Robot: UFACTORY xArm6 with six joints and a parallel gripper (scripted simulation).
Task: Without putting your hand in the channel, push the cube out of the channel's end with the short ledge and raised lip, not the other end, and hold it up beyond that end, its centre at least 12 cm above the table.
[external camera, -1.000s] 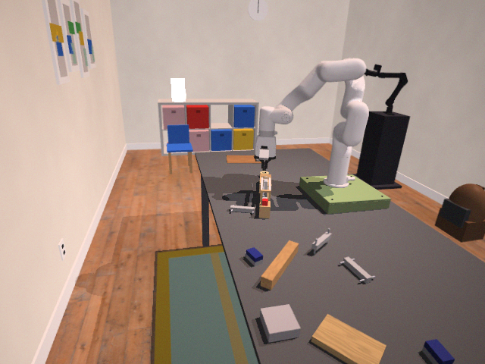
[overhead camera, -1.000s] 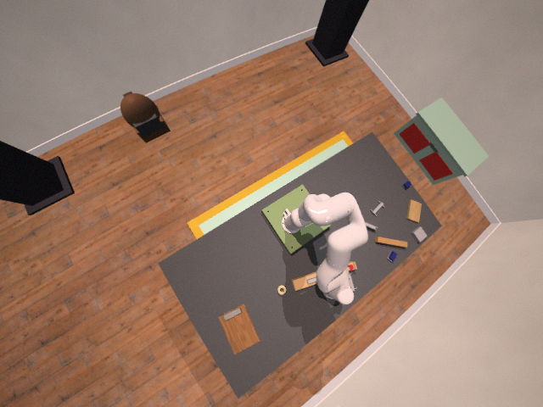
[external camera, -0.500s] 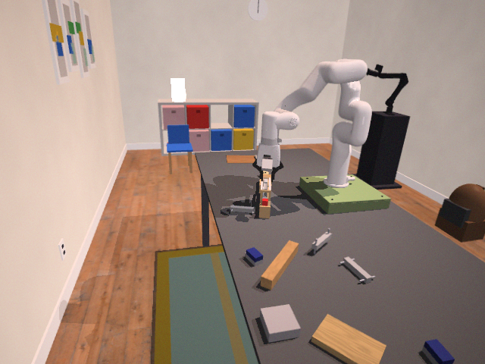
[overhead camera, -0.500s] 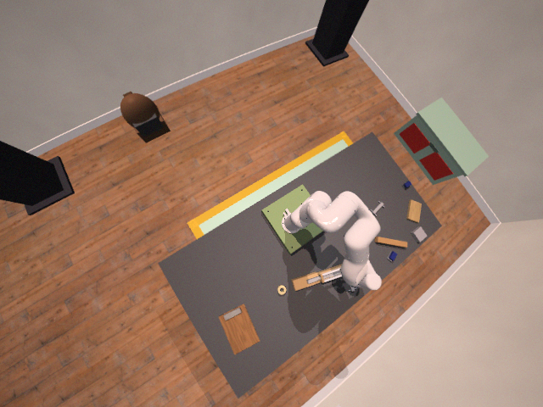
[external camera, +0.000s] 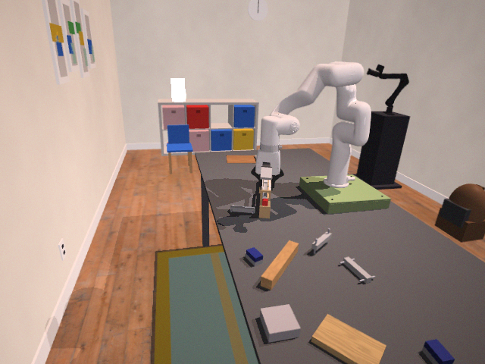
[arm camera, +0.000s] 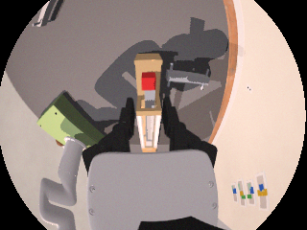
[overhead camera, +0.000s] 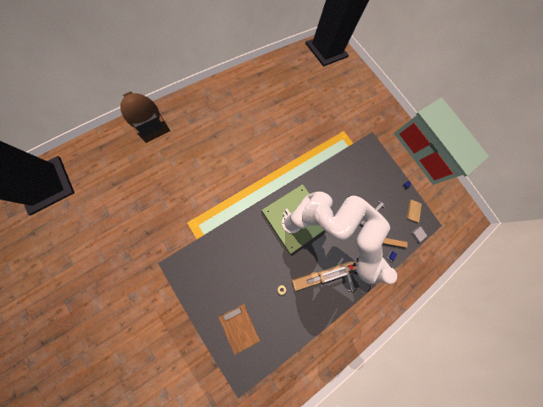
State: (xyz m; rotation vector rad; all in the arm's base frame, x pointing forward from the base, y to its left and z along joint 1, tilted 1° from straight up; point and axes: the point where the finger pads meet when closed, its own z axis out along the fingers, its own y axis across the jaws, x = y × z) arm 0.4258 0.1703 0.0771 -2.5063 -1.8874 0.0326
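Observation:
The wooden channel (overhead camera: 321, 276) lies on the dark table; it also shows in the exterior view (external camera: 264, 200) and in the wrist view (arm camera: 149, 105). The red cube (arm camera: 149, 82) sits inside the channel near its end farthest from my wrist, which is the end nearest the exterior view (external camera: 264, 202). A grey-white piece (arm camera: 149, 126) lies in the channel behind the cube. My gripper (arm camera: 148, 104) is open, its fingers outside the channel's walls, one on each side; it also shows over the channel in the exterior view (external camera: 266, 180). I cannot tell whether the fingers touch the walls.
A grey rod tool (external camera: 241, 209) lies beside the channel near the table edge. A wooden bar (external camera: 279, 264), blue blocks (external camera: 254, 254), a grey block (external camera: 280, 322), a plank (external camera: 348, 344) and two grey tools (external camera: 357, 270) lie nearer. The green base (external camera: 343, 193) stands right. A tape ring (overhead camera: 281, 289) and clipboard (overhead camera: 238, 328) lie beyond.

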